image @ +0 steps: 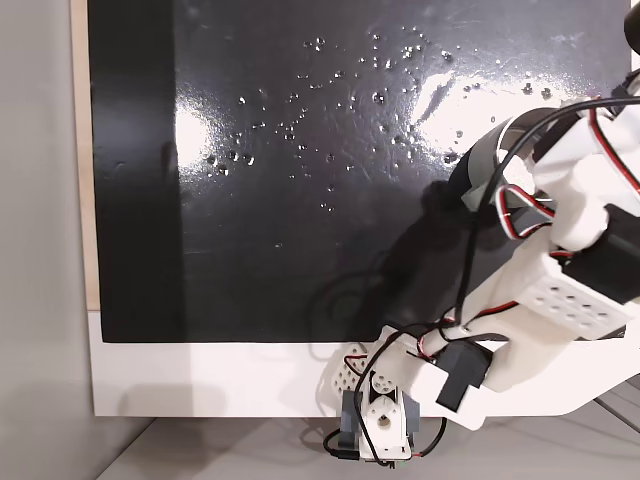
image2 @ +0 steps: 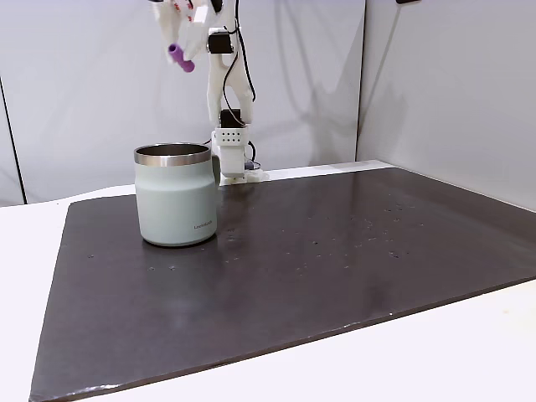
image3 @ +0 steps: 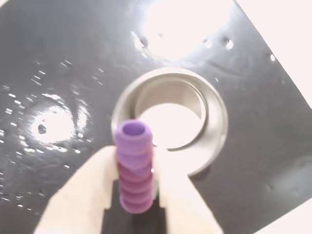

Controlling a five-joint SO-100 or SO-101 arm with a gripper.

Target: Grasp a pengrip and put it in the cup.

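- Two pale fingers of the gripper close on the pengrip from either side in the wrist view; the jaws stand only as far apart as the ribbed purple tube is wide, and it is held between them with its open end poking out past the tips.
- The cup lies just beyond and below the jaw tips in that view, its shiny inside open to the camera; the near rim is partly covered by the pengrip and the fingers, and its handle cannot be made out.
- In a fixed view from the side, the gripper is cut off by the top edge, and the pengrip hangs tilted from it, above the cup and well clear of the rim.
- In a fixed view from above, the arm covers the lower right, with red and black cables looping over it.
- The cup stands on a dark glossy mat flecked with small bright specks, laid over a white table.
- Plain pale wall panels stand behind.
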